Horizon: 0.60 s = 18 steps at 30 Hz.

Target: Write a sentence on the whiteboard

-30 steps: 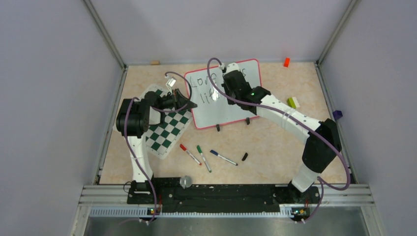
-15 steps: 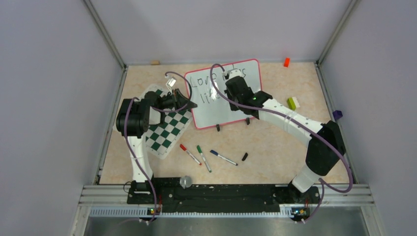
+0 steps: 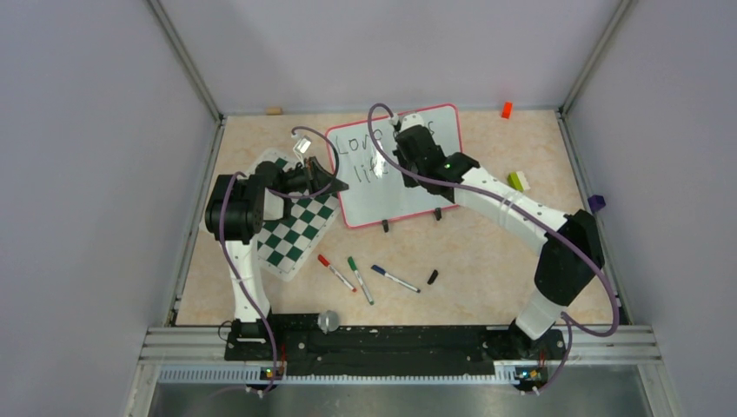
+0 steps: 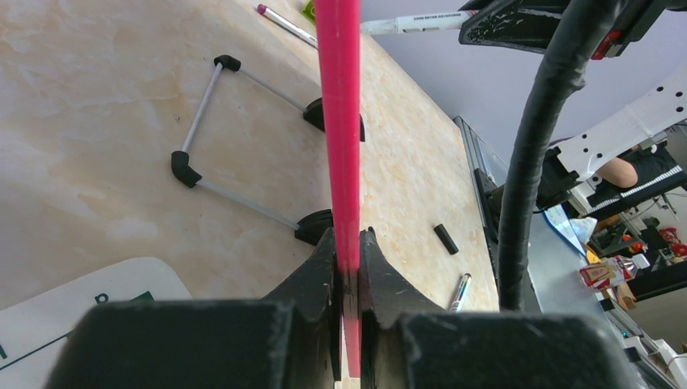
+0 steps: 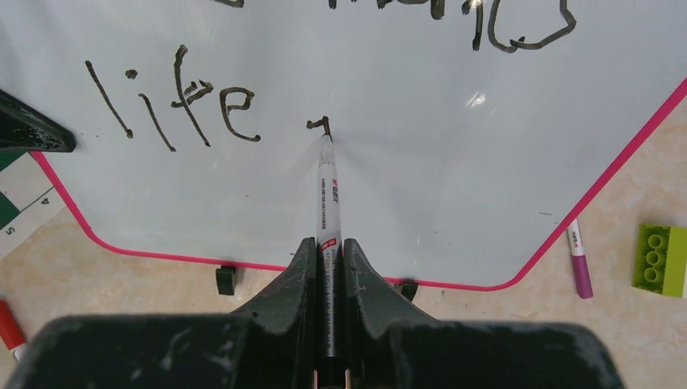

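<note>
The green and white checkered mat (image 3: 291, 221) lay on the left. The left gripper (image 4: 348, 243) was squeezed tight on the red edge of the whiteboard (image 3: 391, 201), which stood on its feet at the middle back of the table. The sentence (image 5: 174, 104) read "Love", then a word hidden by the arm, then "life". The right gripper (image 5: 328, 243) pinched a marker (image 5: 327, 190), and its tip touched the board just after "life". Three pens (image 3: 360, 279) lay in front, and a green brick (image 5: 662, 259) lay off to the right

White links (image 3: 508, 208), black joints (image 3: 569, 252), purple cables (image 3: 617, 313), black right end effector (image 5: 328, 243).
</note>
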Each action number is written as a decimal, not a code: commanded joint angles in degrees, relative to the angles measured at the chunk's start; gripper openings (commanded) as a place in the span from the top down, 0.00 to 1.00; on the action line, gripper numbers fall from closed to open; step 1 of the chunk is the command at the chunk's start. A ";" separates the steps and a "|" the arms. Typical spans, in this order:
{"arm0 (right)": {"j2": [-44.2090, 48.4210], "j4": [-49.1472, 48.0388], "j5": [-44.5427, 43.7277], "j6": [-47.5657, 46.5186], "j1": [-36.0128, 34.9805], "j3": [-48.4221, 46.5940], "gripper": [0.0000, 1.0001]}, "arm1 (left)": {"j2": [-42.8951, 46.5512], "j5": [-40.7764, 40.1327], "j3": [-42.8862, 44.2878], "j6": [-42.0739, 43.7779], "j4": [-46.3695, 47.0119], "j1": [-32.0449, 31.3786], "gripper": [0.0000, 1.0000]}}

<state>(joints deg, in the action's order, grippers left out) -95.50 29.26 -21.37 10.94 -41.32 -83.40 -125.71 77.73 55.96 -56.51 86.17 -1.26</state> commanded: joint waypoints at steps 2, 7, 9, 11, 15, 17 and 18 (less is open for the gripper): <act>-1.49 -2.16 -1.81 -1.36 1.61 -3.44 1.00 | 2.07 1.54 -0.51 5.13 6.64 -0.13 1.00; -1.63 -1.99 -2.58 -1.33 2.11 -3.79 1.00 | 2.00 1.43 -0.49 5.13 6.64 -0.15 1.00; -1.59 -1.92 -2.83 -1.39 2.16 -3.81 1.00 | 1.96 1.52 -0.48 5.18 6.64 -0.14 1.00; -1.60 -1.88 -2.96 -1.41 2.32 -3.82 1.00 | 1.98 1.45 -0.42 5.09 6.64 -0.09 1.00; -1.52 -1.75 -3.73 -1.04 2.38 -3.74 1.00 | 1.93 1.50 -0.42 5.09 6.64 -0.10 1.00; -1.49 -1.80 -3.84 -0.61 2.61 -3.71 1.00 | 1.92 1.48 -0.42 5.06 6.64 -0.08 1.00; -1.40 -1.74 -3.78 -0.44 2.71 -3.64 1.00 | 1.90 1.53 -0.42 5.07 6.64 -0.06 1.00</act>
<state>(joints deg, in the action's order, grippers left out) -96.05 29.19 -21.74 10.52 -40.69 -84.55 -125.71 77.67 55.96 -56.71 86.13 -1.26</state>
